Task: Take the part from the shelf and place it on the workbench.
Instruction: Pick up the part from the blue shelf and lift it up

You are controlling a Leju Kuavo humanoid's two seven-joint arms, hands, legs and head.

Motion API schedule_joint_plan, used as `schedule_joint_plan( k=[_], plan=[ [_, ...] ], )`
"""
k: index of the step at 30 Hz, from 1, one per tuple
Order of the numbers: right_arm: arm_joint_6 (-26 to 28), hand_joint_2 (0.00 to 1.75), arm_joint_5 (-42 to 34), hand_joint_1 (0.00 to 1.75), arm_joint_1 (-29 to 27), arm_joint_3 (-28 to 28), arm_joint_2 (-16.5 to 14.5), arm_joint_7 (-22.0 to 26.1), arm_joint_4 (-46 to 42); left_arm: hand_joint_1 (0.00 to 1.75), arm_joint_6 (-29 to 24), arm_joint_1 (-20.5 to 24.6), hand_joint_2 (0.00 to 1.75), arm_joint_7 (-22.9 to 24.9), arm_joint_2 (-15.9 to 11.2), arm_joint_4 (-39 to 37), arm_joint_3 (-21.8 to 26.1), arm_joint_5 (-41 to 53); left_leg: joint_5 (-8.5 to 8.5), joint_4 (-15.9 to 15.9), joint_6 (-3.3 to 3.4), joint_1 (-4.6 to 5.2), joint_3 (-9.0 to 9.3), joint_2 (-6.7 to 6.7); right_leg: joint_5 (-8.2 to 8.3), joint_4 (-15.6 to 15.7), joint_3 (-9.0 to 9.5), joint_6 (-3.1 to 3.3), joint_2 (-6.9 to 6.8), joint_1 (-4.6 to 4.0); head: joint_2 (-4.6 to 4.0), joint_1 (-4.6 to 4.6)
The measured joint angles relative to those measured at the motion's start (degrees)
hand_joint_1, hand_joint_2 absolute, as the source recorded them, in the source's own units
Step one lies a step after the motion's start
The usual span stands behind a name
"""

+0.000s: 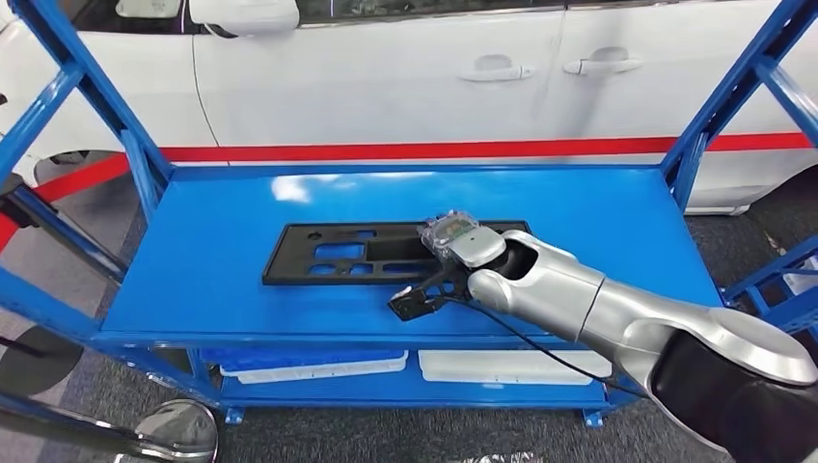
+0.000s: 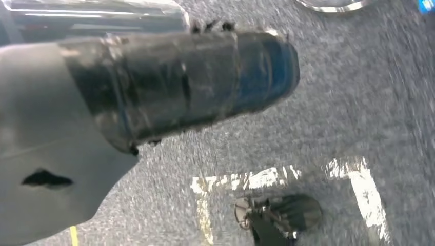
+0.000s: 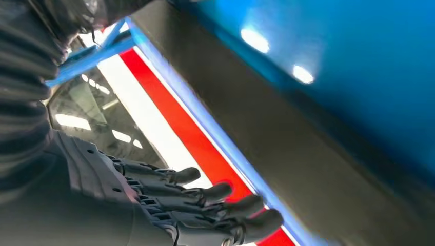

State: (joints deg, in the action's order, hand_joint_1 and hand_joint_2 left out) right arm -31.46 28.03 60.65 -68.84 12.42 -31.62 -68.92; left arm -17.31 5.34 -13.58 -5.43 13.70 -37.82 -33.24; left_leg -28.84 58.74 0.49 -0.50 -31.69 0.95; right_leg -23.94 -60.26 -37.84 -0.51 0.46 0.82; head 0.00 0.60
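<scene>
Head view: the part (image 1: pixel 367 253), a flat black plastic panel with rectangular cut-outs, lies flat at the centre of the frame on the top deck of the blue shelf (image 1: pixel 212 280). Your right hand (image 1: pixel 453 243) sits over the panel's right end, just right of centre; from here the wrist cover hides the fingers, so you cannot tell whether they touch the panel.

Right wrist view: the dark fingers (image 3: pixel 205 195) at the lower middle of the frame are extended and lie close side by side, with nothing between them. The panel's dark edge runs diagonally across the frame beside them, blurred.

Left wrist view: the left hand (image 2: pixel 179 82) fills the upper left of the frame above grey carpet; you cannot tell how its fingers are set.

Judged risks: the panel is long, thin and lying flat, so there is little edge to get fingers under. A one-ended grip would probably let the far end droop or swing. Fingers pushing instead of hooking could slide the panel across the smooth deck. On lift-out, the panel's far end might catch the blue uprights (image 1: pixel 719 106) at upper right.
</scene>
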Motion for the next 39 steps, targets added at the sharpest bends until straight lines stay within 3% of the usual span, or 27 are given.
schedule_joint_plan(
  k=[3,6,8,9,11,12,15,18,21,23,24,26,28,31,33,37,38,39],
  plan=[
    [3.0,1.75,1.3,0.0,0.2,0.0,0.0,-0.7,0.0,0.0,0.2,0.0,0.0,0.0,0.1,0.0,-0.1,0.0,-1.59,2.3,-0.85,-0.2,-0.93,-0.43,-0.05,0.4,0.51,0.91,0.1,0.19,0.0,0.17],
    [5.8,1.75,3.1,0.0,0.3,0.0,0.1,-0.9,-0.2,0.0,0.3,0.0,0.0,0.0,0.1,0.0,-0.2,0.0,-5.13,12.0,-1.32,-0.24,-6.29,-0.65,-0.31,0.6,0.9,1.5,0.1,0.12,0.0,0.3],
    [7.4,1.75,4.4,0.0,0.2,0.0,0.1,-1.0,-0.6,0.0,0.5,-0.1,0.0,0.0,0.2,0.0,-0.3,0.0,-4.42,14.7,-1.26,-0.24,-8.72,-0.65,-0.49,0.5,1.13,1.65,0.16,-0.05,0.0,0.29],
    [8.3,1.75,5.3,0.0,0.2,0.0,0.1,-1.0,-0.9,0.0,0.6,-0.1,0.0,0.0,0.2,0.0,-0.3,0.0,-2.63,13.1,-1.07,-0.23,-8.51,-0.65,-0.58,0.5,1.32,1.68,0.21,-0.14,0.0,0.29],
    [10.4,1.75,7.4,0.0,0.2,0.2,0.1,-1.2,-1.9,0.0,0.7,-0.2,0.0,0.0,0.2,0.0,-0.3,0.0,1.6,6.2,-0.36,-0.08,-5.89,-0.65,-0.77,0.6,1.73,1.61,0.31,-0.24,0.0,0.27],
    [11.4,1.75,8.5,0.0,0.2,0.5,0.1,-1.2,-2.6,0.0,0.7,-0.1,0.0,0.0,0.2,-0.1,-0.3,0.0,2.8,3.0,0.02,0.11,-4.52,-0.63,-0.84,0.6,1.81,1.46,0.36,-0.33,0.0,0.26],
    [14.3,1.75,11.7,0.0,0.1,1.5,0.1,-1.2,-4.6,0.0,0.8,0.1,0.0,0.0,0.2,-0.1,-0.5,0.1,3.17,-0.1,0.73,0.68,-3.06,-0.61,-0.76,0.8,1.81,0.58,0.43,-0.33,0.0,0.27],
    [17.8,1.75,15.7,0.0,-0.4,3.3,0.2,-1.0,-7.1,0.0,0.8,0.0,0.0,0.0,0.3,-0.1,-0.8,0.2,3.84,-1.4,1.5,0.21,-2.33,-0.75,-1.92,-0.5,1.36,-0.39,0.28,-0.32,0.0,0.09],
    [20.4,1.75,19.1,0.0,-1.4,5.4,0.4,-0.7,-9.6,0.0,0.8,0.0,0.0,0.0,0.5,-0.1,-1.2,0.2,4.02,-1.7,2.05,0.06,-2.08,-0.9,-6.57,-9.6,-2.65,-1.0,0.15,-0.22,0.0,-0.17],
    [21.2,1.75,20.5,0.0,-2.6,6.4,0.6,-0.5,-11.2,0.0,0.8,0.0,0.0,0.0,0.6,-0.1,-1.5,0.1,3.91,-1.6,2.11,0.03,-2.08,-0.87,-7.37,-13.4,-4.41,-1.31,0.11,-0.02,0.0,-0.2],
    [21.4,1.75,21.0,0.0,-3.0,6.9,0.6,-0.5,-12.0,0.0,0.7,0.0,0.0,0.0,0.6,-0.1,-1.6,0.1,3.81,-1.5,2.05,-0.01,-2.09,-0.83,-6.32,-12.4,-3.93,-1.42,0.07,0.14,0.0,-0.21],
    [21.0,1.75,21.2,0.0,-3.4,7.8,0.7,-0.4,-13.6,0.0,0.7,0.0,0.0,0.0,0.8,-0.1,-1.7,-0.1,3.38,-0.8,1.62,-0.08,-2.2,-0.75,-3.16,-6.0,-0.75,-1.55,-0.07,0.45,0.0,-0.21],
    [19.3,1.75,20.1,0.0,-3.4,8.5,0.8,-0.4,-15.2,0.0,0.6,0.0,0.0,0.0,0.9,-0.1,-1.7,-0.4,2.82,0.1,0.9,0.08,-2.61,-0.7,-1.77,-0.9,1.77,-1.14,-0.1,0.37,0.0,-0.16],
    [15.5,1.75,15.9,0.0,-3.6,8.8,0.9,-0.8,-17.0,0.0,0.5,0.0,0.0,0.0,1.0,-0.1,-1.7,-1.0,2.74,0.4,0.04,0.11,-2.91,-0.68,-1.78,0.0,2.07,0.04,0.02,0.04,0.0,-0.17],
    [14.2,1.75,14.1,0.0,-3.6,8.8,1.0,-1.2,-17.9,0.0,0.4,0.0,0.0,0.0,1.1,-0.1,-1.7,-1.2,1.76,1.6,-0.5,-0.08,-3.44,-0.73,-1.53,0.3,2.21,0.73,0.02,0.16,0.0,-0.09],
    [13.5,1.75,13.1,0.0,-3.7,8.8,1.0,-1.3,-19.1,0.0,0.3,0.1,0.0,0.0,1.1,-0.1,-1.7,-1.4,-3.67,13.4,-1.27,-0.24,-9.14,-0.77,-1.51,0.6,2.38,1.43,0.01,0.17,0.0,0.13],
    [13.4,1.75,13.0,0.0,-3.8,8.8,1.0,-1.3,-19.2,0.0,0.3,0.1,0.0,0.0,1.1,-0.1,-1.7,-1.4,-3.71,15.1,-1.3,-0.24,-10.11,-0.77,-1.55,0.6,2.4,1.47,0.02,0.12,0.0,0.13],
    [13.4,1.75,13.0,0.0,-3.9,8.8,1.0,-1.3,-19.3,0.0,0.3,0.0,0.0,0.0,1.2,-0.1,-1.7,-1.4,-2.66,14.6,-1.24,-0.24,-10.09,-0.77,-1.59,0.6,2.44,1.49,0.06,0.1,0.0,0.13]
  ],
)
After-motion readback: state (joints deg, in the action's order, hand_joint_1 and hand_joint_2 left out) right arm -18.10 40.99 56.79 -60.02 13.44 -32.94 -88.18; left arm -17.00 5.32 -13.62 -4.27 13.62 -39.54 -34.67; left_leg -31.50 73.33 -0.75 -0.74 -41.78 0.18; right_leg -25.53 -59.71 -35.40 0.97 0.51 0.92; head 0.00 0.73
